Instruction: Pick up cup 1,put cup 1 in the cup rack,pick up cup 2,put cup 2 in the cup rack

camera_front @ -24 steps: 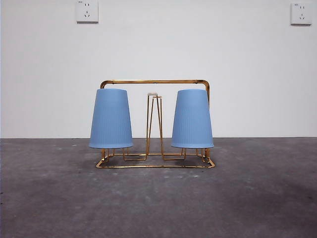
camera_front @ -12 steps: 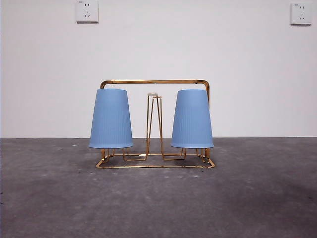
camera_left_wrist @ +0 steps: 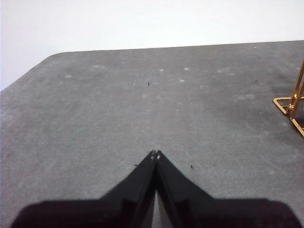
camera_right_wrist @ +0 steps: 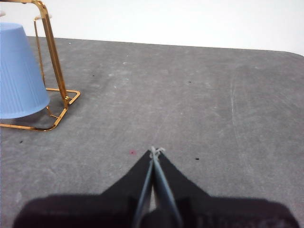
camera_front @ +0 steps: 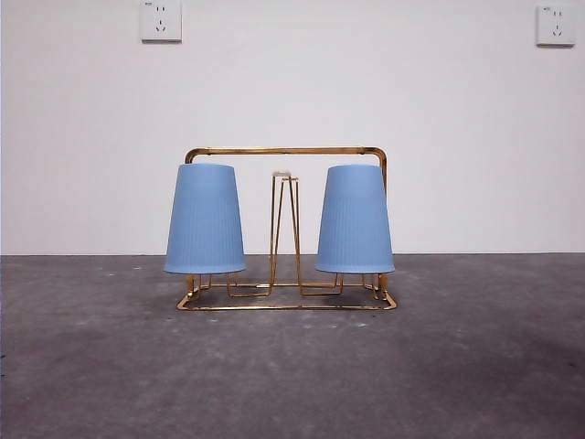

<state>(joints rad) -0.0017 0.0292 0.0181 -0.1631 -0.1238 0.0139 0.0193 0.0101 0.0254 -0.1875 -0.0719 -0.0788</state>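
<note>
A: How much room is there around the rack?

B: Plenty. The cup rack (camera_front: pixel 285 229) stands toward the back of the grey table (camera_front: pixel 292 375), near the white wall (camera_front: pixel 292 91). A wide stretch of bare tabletop lies in front of it and on both sides.

A: And the table's edges?

B: The left wrist view shows a rounded corner of the table, well apart from the rack; only a bit of the rack's gold base shows there at the side. The right wrist view shows the far edge meeting the wall.

A: What does the rack look like?

B: Thin gold wire, with an arched rectangular frame, a flat base loop and a narrow upright prong in the middle with a pale tip.

A: The cups?

B: Two ribbed blue cups, both upside down on the rack: the left cup (camera_front: pixel 205 219) and the right cup (camera_front: pixel 355 219), one on each side of the middle prong, apart from each other.

A: The grippers?

B: The left gripper (camera_left_wrist: pixel 155 153) has its jaws closed tip to tip, holding nothing, over bare table. The right gripper (camera_right_wrist: pixel 155 151) is the same, pinched together and empty, well apart from the rack.
</note>
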